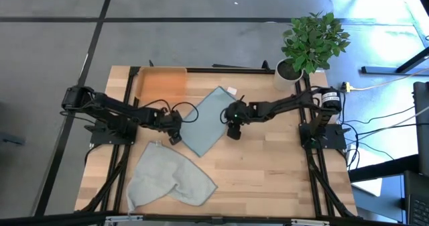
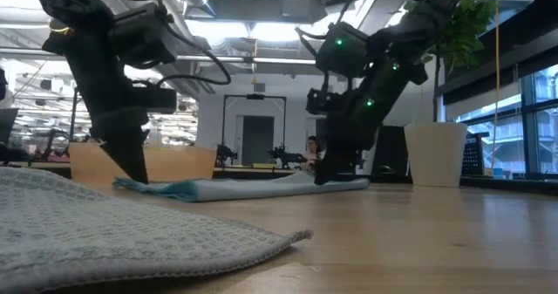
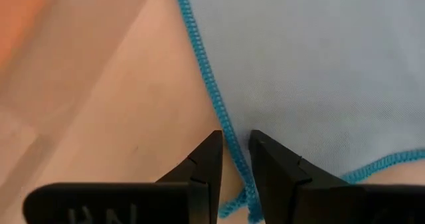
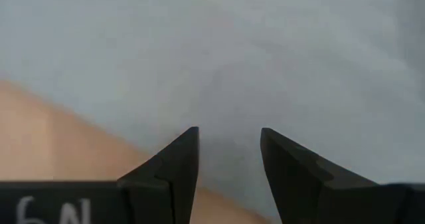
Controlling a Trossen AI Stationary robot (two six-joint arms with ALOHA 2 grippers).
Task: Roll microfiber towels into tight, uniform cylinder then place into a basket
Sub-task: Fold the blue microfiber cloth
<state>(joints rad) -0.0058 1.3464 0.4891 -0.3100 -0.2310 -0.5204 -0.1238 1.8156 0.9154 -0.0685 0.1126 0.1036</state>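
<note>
The teal-blue towel [image 1: 209, 121] lies spread flat on the middle of the wooden table, one corner pointing to the near edge. My left gripper [image 1: 175, 135] is at its left edge, near the near corner, part open around the stitched hem. My right gripper [image 1: 233, 132] is open, fingers pointing down over the towel's right edge; in the right wrist view [image 4: 229, 151] cloth fills the gap between its fingers. The grey-green towel [image 1: 167, 176] lies crumpled at the near left. The orange basket [image 1: 161, 84] stands at the far left. My left gripper has the teal-blue towel's stitched blue hem [image 3: 229, 134] between its two fingers, close to the near corner. The fingers come from above, pointing down, one on the cloth and one on the bare wood side. The towel still lies on the table. My right gripper stands down at the towel's right edge [image 2: 327, 179]; I cannot tell whether it touches the cloth.
A white pot with a green plant [image 1: 289, 72] stands at the far right corner. A small white tag [image 1: 231, 90] sits at the teal towel's far corner. Bare wood [image 1: 281, 172] lies at the near right.
</note>
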